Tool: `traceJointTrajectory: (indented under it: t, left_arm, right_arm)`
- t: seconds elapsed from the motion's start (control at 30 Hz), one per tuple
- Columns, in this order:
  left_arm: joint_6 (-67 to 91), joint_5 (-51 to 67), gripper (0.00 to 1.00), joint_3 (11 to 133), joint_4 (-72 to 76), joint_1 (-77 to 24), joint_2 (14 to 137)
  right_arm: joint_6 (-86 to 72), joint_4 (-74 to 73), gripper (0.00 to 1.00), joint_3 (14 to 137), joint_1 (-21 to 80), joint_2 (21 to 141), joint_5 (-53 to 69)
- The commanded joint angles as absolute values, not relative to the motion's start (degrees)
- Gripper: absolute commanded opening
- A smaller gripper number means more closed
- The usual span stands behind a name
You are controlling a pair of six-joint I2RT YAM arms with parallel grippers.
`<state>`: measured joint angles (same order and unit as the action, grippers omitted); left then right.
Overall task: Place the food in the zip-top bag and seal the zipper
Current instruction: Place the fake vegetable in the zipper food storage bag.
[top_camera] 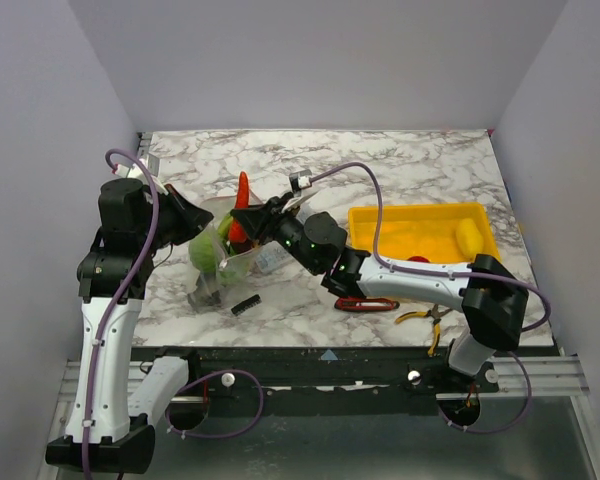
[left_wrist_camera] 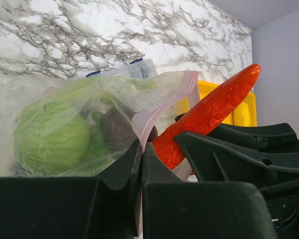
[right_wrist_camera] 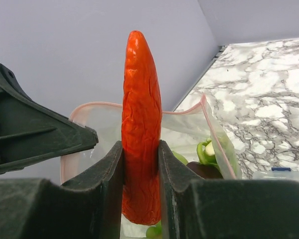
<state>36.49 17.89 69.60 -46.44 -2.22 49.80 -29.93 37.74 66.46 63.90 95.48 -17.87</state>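
Observation:
The clear zip-top bag [top_camera: 212, 250] sits at centre-left with its mouth held up and open. My left gripper [top_camera: 193, 222] is shut on the bag's pinkish zipper strip [left_wrist_camera: 148, 119]. Green cabbage [left_wrist_camera: 52, 137] and a dark eggplant [left_wrist_camera: 117, 127] lie inside the bag. My right gripper [top_camera: 248, 220] is shut on the red chili [right_wrist_camera: 141, 124] and holds it upright at the bag's mouth, its lower end inside the rim [right_wrist_camera: 209, 119]. The chili also shows in the left wrist view [left_wrist_camera: 214, 109] and the top view [top_camera: 242, 190].
A yellow tray [top_camera: 372, 222] at the right holds a yellow fruit [top_camera: 468, 236] and a red tomato [top_camera: 418, 259]. Red-handled knife [top_camera: 365, 303] and yellow-handled pliers [top_camera: 420, 316] lie near the front edge. A small black piece [top_camera: 245, 303] lies in front of the bag.

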Motion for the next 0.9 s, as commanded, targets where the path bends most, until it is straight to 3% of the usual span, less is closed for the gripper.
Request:
traceJointTrajectory:
  t: [0.0, 0.23, 0.37, 0.6, 0.87]
  left_arm:
    - [37.1, 19.5, 0.0, 70.0, -45.1, -1.8, 48.4]
    - [37.6, 19.8, 0.0, 70.0, -44.8, -1.8, 48.1]
    - [37.9, 20.0, 0.0, 70.3, -44.7, -1.8, 48.1]
    - [37.5, 19.7, 0.0, 70.5, -45.3, -1.8, 47.6]
    - [36.4, 20.4, 0.0, 69.8, -45.0, -1.7, 46.7]
  right_arm:
    - [-29.6, 42.6, 0.14, 66.6, 64.2, 96.4, -20.7]
    - [-33.2, 42.0, 0.17, 66.3, 64.5, 97.3, -19.1]
    - [-34.5, 44.2, 0.31, 65.5, 65.5, 100.0, -18.9]
    - [-29.4, 40.0, 0.22, 67.5, 65.5, 96.9, -17.7]
    - [-13.0, -3.4, 0.18, 87.0, 64.6, 96.3, -10.2]
